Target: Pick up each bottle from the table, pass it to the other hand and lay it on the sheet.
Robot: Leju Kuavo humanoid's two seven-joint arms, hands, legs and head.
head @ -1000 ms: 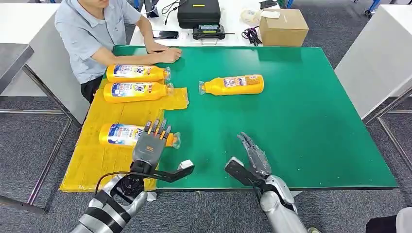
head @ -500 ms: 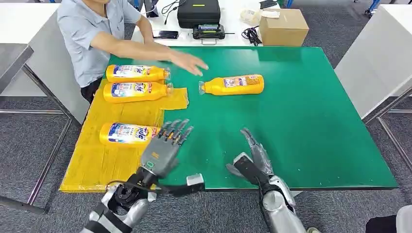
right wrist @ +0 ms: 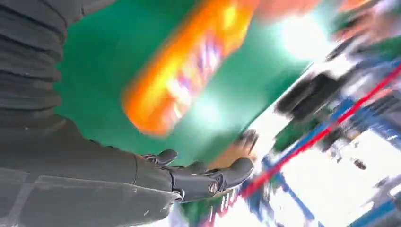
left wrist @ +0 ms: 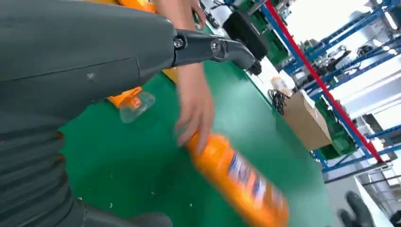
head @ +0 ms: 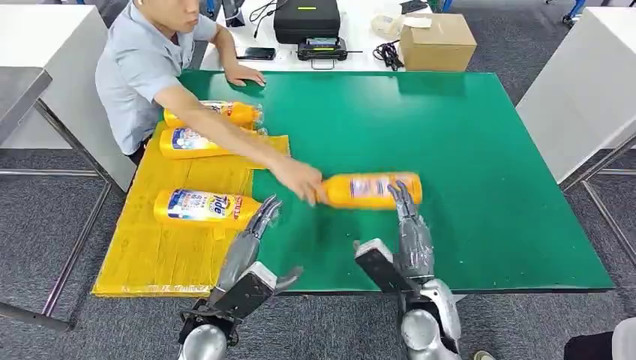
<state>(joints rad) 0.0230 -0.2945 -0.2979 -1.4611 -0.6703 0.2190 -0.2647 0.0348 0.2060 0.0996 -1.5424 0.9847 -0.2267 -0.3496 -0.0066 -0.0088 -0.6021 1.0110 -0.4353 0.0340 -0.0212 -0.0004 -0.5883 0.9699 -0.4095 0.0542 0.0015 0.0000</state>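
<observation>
A: Bottles on the yellow sheet (head: 161, 247): three. Fourth bottle (head: 371, 189) lies on the green table (head: 487, 210), a person's hand (head: 298, 178) at its neck.

B: Robot hands?

A: Right hand (head: 409, 229) spread just short of that bottle, empty; left hand (head: 251, 244) empty, fingers straight. Right wrist view blurred; contact unclear.

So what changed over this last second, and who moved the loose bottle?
A person's hand took the loose bottle and moved it nearer the robot. The right hand rose; whether it touches the bottle is unclear. The left hand drew off the near sheet bottle. All three bottles on the yellow sheet stayed put.
</observation>
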